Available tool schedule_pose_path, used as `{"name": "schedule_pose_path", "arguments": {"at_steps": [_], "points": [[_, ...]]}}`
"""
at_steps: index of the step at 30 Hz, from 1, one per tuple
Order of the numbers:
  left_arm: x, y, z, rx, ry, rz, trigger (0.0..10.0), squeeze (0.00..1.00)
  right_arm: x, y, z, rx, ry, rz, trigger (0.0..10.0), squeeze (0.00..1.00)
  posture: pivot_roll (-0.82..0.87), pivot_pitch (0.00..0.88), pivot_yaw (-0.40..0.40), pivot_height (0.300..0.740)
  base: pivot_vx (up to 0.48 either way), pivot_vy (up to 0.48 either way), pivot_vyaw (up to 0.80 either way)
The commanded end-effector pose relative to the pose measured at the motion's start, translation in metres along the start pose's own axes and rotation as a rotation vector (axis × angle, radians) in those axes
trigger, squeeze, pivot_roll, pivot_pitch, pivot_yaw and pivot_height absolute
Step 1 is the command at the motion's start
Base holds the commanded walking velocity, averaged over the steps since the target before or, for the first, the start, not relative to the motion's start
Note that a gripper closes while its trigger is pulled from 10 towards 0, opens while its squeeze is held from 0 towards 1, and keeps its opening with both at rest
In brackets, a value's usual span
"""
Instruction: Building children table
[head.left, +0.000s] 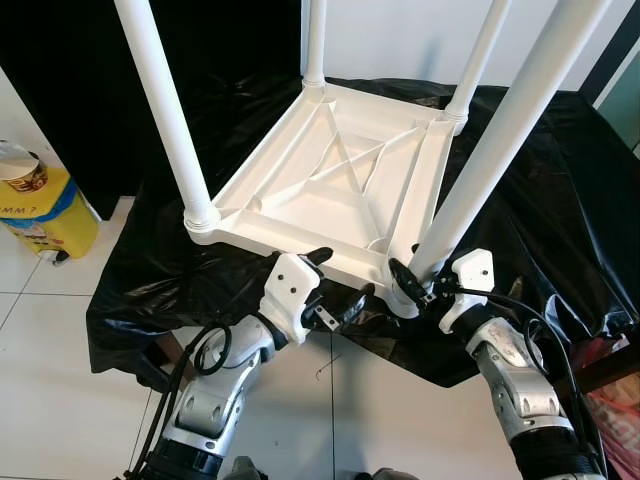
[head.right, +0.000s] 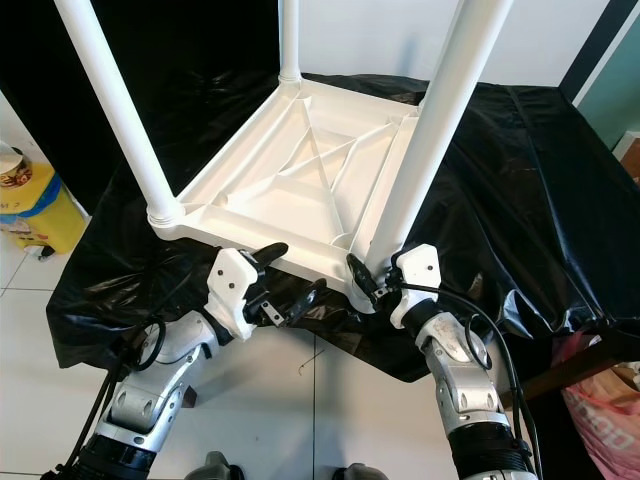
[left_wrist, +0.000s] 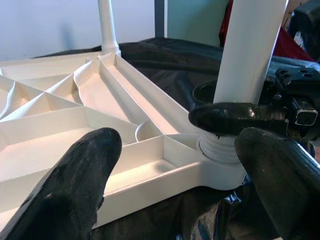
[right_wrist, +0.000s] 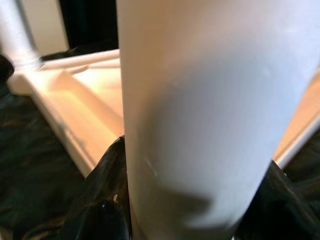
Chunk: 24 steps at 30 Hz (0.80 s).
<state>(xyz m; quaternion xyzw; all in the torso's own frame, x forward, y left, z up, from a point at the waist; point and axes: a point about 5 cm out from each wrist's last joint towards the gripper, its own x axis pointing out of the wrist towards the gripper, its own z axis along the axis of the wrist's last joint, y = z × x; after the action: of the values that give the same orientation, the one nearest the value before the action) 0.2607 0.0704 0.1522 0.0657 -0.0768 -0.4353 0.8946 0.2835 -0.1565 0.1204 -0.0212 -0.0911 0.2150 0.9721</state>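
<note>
Four white plastic tube legs (head.left: 160, 100) are standing in the upturned white ribbed tabletop (head.left: 330, 180) — right gripper (head.left: 408, 282) is clamping the nearest leg (head.left: 500, 140), likely seating it; left gripper (head.left: 335, 285) is hovering open beside the rim.

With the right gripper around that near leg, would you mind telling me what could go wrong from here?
1. The right gripper clamps the near leg low, at its socket; the long leg could lever sideways and bind or come loose.
2. The upturned tabletop rests on slick black plastic sheeting close to the near edge, so a push might slide it.
3. The left gripper is open by the tabletop's rim, not steadying it.
</note>
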Motion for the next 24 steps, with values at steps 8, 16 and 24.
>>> {"name": "schedule_pose_path", "arguments": {"at_steps": [8,16,24], "points": [[0.006,0.001,-0.003,0.003,0.013,-0.022,10.0,0.0,-0.019,0.008,-0.016,0.015,0.104,-0.331,10.0,0.0,-0.05,0.108,-0.035,0.74,0.0,0.0,0.0],[0.009,-0.002,-0.002,-0.017,0.007,-0.023,10.0,0.0,-0.011,0.022,-0.009,0.054,0.09,-0.431,10.0,0.0,-0.05,0.122,-0.032,0.74,0.0,0.0,0.0],[0.008,-0.001,-0.004,-0.017,0.01,-0.008,10.0,0.0,-0.01,0.03,-0.008,0.046,0.103,-0.425,10.0,0.0,-0.04,0.12,-0.037,0.74,0.0,0.0,0.0]]}}
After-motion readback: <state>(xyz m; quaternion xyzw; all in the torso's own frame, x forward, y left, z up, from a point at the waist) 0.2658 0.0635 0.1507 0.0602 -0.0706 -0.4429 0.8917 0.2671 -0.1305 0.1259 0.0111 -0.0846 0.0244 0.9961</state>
